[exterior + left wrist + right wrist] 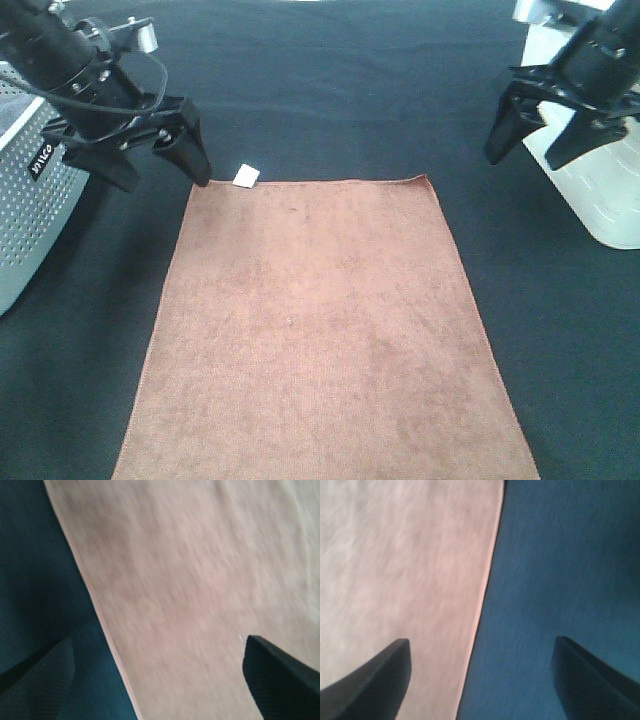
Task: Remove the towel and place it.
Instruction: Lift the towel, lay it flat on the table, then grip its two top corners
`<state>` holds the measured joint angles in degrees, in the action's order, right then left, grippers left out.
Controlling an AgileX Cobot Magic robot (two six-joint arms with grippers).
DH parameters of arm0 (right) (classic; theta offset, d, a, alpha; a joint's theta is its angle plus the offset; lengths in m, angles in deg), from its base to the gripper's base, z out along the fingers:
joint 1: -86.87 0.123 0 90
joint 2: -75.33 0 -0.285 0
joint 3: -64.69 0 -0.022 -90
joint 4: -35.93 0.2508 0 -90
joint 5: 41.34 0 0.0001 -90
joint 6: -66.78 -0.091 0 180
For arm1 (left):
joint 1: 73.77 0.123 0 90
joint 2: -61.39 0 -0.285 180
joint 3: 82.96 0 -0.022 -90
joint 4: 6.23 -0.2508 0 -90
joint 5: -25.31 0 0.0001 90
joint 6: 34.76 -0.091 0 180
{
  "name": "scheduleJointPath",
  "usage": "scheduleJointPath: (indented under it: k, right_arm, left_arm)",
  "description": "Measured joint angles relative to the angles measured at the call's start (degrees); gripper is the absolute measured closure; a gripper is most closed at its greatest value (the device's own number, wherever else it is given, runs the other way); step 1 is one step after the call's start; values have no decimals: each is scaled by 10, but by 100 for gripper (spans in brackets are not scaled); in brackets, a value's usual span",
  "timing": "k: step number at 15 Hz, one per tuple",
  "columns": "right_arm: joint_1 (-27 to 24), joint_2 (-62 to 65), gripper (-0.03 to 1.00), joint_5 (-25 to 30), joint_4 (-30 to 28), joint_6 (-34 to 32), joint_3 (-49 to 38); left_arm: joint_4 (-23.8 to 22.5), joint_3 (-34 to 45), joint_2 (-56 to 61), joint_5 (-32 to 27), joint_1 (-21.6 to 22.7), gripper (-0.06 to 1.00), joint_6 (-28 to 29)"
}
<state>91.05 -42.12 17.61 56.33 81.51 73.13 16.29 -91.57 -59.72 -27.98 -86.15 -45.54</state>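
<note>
The brown towel (320, 330) lies flat on the black table cloth, its small white tag (245, 176) at the far left corner. My left gripper (165, 170) hovers open just outside that corner, above the towel's left edge. In the left wrist view the towel (200, 590) fills most of the picture between the dark fingertips (280, 675). My right gripper (530, 145) hangs open above the cloth, off to the right of the far right corner. The right wrist view shows the towel's right edge (485, 595) running between its fingers, towel (400, 565) on one side and cloth on the other.
A perforated grey basket (30, 200) stands at the left edge of the table. A white plastic container (600, 190) sits at the right edge, just behind my right gripper. The black table cloth (330, 90) covers the whole table.
</note>
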Motion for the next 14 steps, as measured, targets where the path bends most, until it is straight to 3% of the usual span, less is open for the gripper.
scheduleJointPath:
  k: [5, 14]
  right_arm:
    - [0, -116, 22, -57, 2, -1, 61]
    - [0, -273, 22, -62, 16, -1, 218]
  left_arm:
    - [-49, -129, -135, 8, 6, 11, 3]
    - [-83, -268, -258, 25, 6, 10, 15]
